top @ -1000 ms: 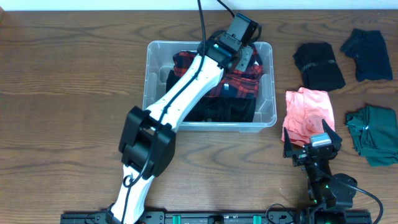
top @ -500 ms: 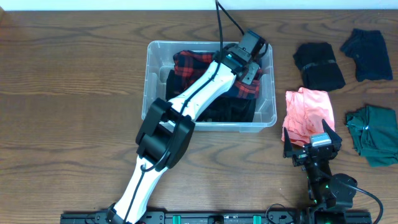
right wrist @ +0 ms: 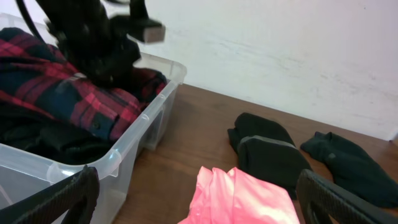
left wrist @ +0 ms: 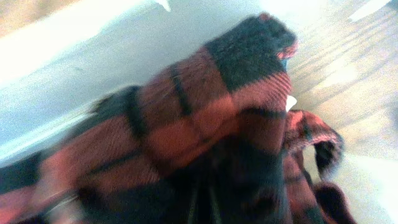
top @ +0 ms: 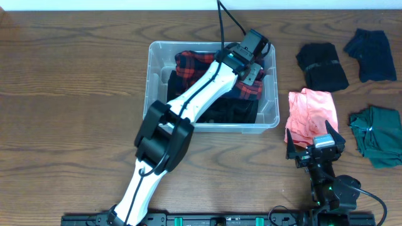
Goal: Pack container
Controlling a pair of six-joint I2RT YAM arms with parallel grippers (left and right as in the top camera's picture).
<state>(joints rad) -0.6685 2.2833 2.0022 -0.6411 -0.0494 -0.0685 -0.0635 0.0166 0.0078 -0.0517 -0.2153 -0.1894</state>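
The clear plastic container point(top: 151, 75) stands at the table's middle back and holds dark garments point(top: 220, 110) and a red plaid shirt point(top: 191, 63). My left gripper point(top: 252, 68) reaches into the container's far right corner, down in the plaid shirt. In the left wrist view the plaid cloth point(left wrist: 205, 124) fills the frame and bunches toward the jaws, which are buried in it. My right gripper point(top: 315, 145) is open and empty at the front right, just before a pink garment point(top: 311, 110). The right wrist view shows the container point(right wrist: 124, 149) and the pink garment point(right wrist: 249, 199).
A black garment point(top: 321, 66), a navy one point(top: 370, 55) and a green one point(top: 377, 133) lie on the wood table right of the container. The left arm point(top: 188, 100) stretches across the container from the front.
My left gripper has moved down in the container's far right corner, with the plaid shirt. The right arm has not moved.
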